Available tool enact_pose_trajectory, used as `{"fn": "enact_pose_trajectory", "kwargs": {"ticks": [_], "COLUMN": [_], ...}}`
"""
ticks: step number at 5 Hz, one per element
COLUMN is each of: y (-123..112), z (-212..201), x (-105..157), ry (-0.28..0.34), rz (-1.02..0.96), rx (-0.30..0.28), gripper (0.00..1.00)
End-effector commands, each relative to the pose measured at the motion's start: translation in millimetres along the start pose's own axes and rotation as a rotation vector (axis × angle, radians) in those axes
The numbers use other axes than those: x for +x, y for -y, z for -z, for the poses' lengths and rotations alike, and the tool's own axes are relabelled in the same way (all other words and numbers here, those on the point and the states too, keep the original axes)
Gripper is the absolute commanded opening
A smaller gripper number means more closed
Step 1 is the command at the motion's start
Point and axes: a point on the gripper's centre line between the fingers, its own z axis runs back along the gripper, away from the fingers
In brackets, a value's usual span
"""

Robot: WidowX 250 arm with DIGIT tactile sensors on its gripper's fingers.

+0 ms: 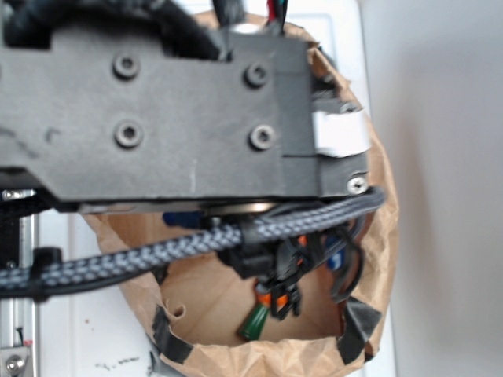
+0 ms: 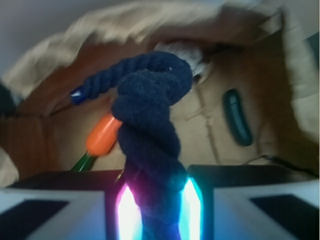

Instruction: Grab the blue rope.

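Wrist view: gripper (image 2: 159, 200) is closed around the thick, twisted, dark navy blue rope (image 2: 150, 115).
Advice: hold firmly, lift straight, clear of the orange carrot toy (image 2: 102, 135).

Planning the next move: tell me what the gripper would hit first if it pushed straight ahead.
Probably the brown cardboard floor of the paper bag. The gripper is shut on the dark navy twisted rope, which leads and would touch first; depth is unclear.
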Motion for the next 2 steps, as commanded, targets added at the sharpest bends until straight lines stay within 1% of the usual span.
{"fn": "enact_pose_trajectory", "kwargs": {"ticks": [1,2], "y": [-7.4,-8.8], "z": [-24.7,-27.1], "x": [4.0,0.5], "ry": [0.075,0.068], "rz": [-0.021,0.005], "rx": [-0.015,0.005], "gripper": [0.00,0.00]}}
